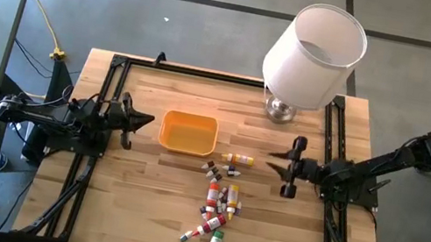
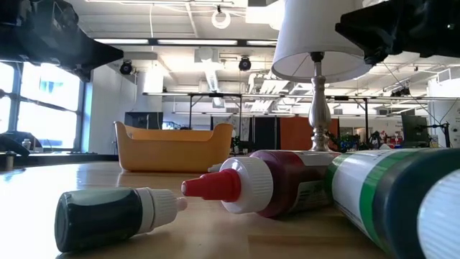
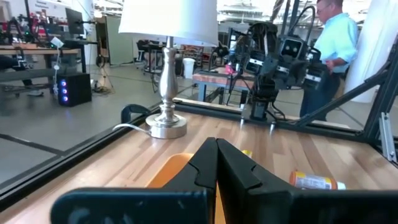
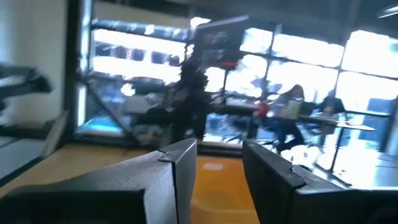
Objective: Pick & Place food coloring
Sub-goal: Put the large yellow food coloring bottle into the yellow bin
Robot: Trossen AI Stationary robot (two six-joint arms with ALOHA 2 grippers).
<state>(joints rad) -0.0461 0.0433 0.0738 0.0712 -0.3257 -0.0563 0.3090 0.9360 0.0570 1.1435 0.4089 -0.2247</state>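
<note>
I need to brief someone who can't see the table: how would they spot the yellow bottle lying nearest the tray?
Start at the orange tray near the table's middle. Just off its corner on the right arm's side lies the yellow bottle, on its side. It lies apart from the bottle cluster below it in the high view.

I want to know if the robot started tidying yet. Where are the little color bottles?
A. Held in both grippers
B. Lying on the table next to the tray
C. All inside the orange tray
B: the food coloring bottles lie scattered on the table, outside the orange tray, which looks empty.
</note>
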